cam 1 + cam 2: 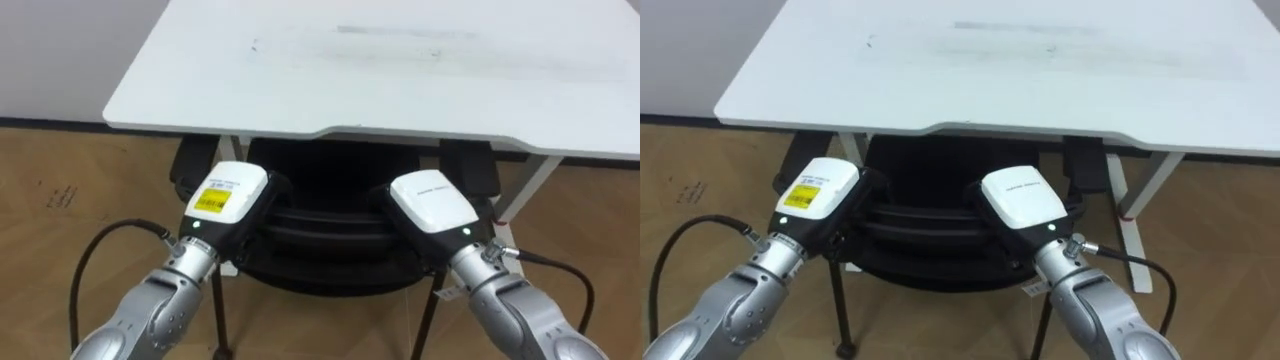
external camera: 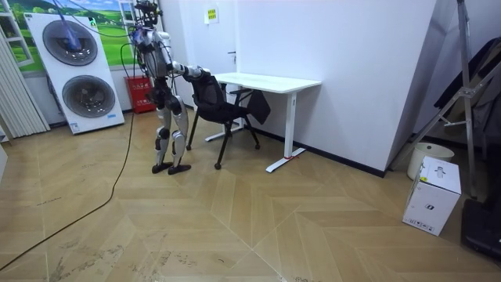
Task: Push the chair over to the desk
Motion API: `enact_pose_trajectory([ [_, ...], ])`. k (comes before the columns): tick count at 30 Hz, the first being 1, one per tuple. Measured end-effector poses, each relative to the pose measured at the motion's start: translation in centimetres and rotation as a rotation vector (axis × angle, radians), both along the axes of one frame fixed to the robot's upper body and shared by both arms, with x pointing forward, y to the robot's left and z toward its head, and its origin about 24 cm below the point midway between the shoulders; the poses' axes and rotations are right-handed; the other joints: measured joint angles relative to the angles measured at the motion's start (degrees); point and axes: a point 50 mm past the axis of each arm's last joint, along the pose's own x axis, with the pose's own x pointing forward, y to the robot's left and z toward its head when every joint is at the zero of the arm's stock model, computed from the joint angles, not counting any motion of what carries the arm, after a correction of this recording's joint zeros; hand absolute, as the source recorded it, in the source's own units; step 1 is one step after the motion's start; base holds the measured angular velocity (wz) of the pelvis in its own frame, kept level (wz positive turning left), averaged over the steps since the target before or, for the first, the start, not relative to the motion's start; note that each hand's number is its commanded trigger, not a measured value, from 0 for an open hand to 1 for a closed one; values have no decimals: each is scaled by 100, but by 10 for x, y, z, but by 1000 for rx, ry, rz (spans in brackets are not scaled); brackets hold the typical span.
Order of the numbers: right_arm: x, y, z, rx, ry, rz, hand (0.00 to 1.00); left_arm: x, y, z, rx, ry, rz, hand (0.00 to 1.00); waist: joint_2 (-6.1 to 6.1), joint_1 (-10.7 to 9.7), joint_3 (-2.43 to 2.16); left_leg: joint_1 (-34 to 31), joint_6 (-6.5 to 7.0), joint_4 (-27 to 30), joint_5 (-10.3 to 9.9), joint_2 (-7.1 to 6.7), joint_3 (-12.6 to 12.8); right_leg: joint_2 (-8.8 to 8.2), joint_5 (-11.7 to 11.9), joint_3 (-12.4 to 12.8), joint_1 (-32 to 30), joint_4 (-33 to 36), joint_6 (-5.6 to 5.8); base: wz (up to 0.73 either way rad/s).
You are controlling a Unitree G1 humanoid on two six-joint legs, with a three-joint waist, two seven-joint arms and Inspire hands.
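chair [image 1: 322, 262], 12 o'clock: we judge light, rigid | push backrest [image 1: 325, 218] top | left hand [image 1: 228, 198], right hand [image 1: 432, 203]: state we cannot tell

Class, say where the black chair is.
In the eye views the black chair sits centred, partly under the near edge of the white desk, left hand and right hand against its backrest.

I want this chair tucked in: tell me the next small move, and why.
Probably a straight, even push forward with both arms. The left hand and the right hand rest at either end of the backrest of the chair, which faces the white desk with its front under the edge, so it should slide in.
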Motion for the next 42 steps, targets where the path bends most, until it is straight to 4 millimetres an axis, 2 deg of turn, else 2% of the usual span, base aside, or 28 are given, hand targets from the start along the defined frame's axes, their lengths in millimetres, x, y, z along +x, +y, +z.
enact_pose_trajectory([
  [2, 0, 0, 0, -4, 0, 0, 100, -3, 1, -3, 1, 13, 5, 100, -7, 14, 4, 29, 15, -100, 100, -88, 4, -50, 4, 4, 0, 0, 2, -3],
  [9, 0, -1, 0, -19, 7, 6, 100, -6, 0, -7, -15, 17, 18, 100, 38, 219, 16, 273, 138, -381, 218, -186, 28, -52, -11, 282, -31, 90, 28, -19],
  [12, 0, -2, 0, -21, 4, 7, 100, -7, 0, -8, -20, 19, 22, 100, 79, 224, 26, 370, 139, -525, 221, -194, 55, -53, -20, 304, -33, 154, 37, -5],
  [18, -2, 0, -2, -15, 2, 12, 100, -7, 0, -8, -16, 20, 20, 100, 65, 304, 48, 387, 138, -531, 219, -204, 55, -63, -22, 321, -50, 181, 44, -1],
  [21, -2, 0, -1, -12, -8, 13, 100, -6, 1, -6, -15, 13, 19, 100, 61, 325, 45, 306, 139, -522, 220, -207, 56, -63, -17, 324, -133, 192, 43, 1],
  [22, -2, 0, -1, -12, -7, 14, 56, -7, 1, -6, -16, 13, 20, 100, 62, 327, 43, 303, 139, -521, 220, -207, 56, -62, -14, 324, -132, 187, 44, 3],
  [23, -2, 0, -1, -12, -7, 14, 0, -8, 1, -6, -17, 13, 21, 100, 65, 329, 42, 299, 139, -516, 220, -207, 55, -62, -13, 324, -132, 182, 45, 0],
  [27, -4, -2, -2, -10, -18, 15, 0, -10, 1, -7, -21, 9, 23, 100, 97, 343, 18, 272, 165, -516, 249, -207, 56, -49, 48, 343, -119, 78, 55, -3],
  [28, -4, -2, -2, -4, -18, 13, 0, -11, 1, -7, -25, 5, 27, 93, 107, 341, 10, 277, 165, -516, 249, -207, 58, -50, 60, 344, -108, 66, 55, -7],
  [29, -5, -2, -2, 4, -16, 10, 0, -11, 1, -7, -25, 5, 28, 57, 110, 337, 6, 284, 165, -517, 249, -208, 58, -50, 66, 344, -94, 58, 56, -4],
  [30, -6, -2, -2, 26, -9, 4, 0, -12, 1, -8, -24, 9, 30, 0, 114, 327, 4, 313, 162, -530, 252, -208, 58, -49, 73, 344, -61, 42, 61, 0],
  [37, 0, -7, 2, 189, 47, -62, 0, -8, -1, -6, -61, 24, 52, 0, 120, 313, 11, 406, 157, -651, 278, -209, 28, -40, 115, 343, -20, 9, 89, 0],
  [38, 3, -9, 3, 207, 48, -79, 0, -7, 0, -5, -105, 29, 73, 0, 125, 289, 34, 404, 157, -652, 278, -210, 24, -42, 131, 342, -20, 6, 95, 0],
  [39, 7, -12, 5, 226, 45, -95, 0, -5, 2, -3, -145, 28, 93, 0, 130, 253, 76, 393, 157, -646, 278, -209, 4, -46, 149, 326, -21, 1, 99, 12],
  [41, 11, -18, 10, 265, 31, -121, 0, 2, 11, 4, -180, 12, 138, 0, 118, 168, 97, 293, 159, -629, 279, -214, -46, -46, 167, 307, -97, -11, 119, 15],
  [42, 15, -23, 14, 267, 16, -137, 0, 8, 21, 10, -179, -5, 175, 0, 96, 160, 123, 242, 183, -604, 302, -220, -31, -47, 198, 316, -144, -33, 125, 0],
])
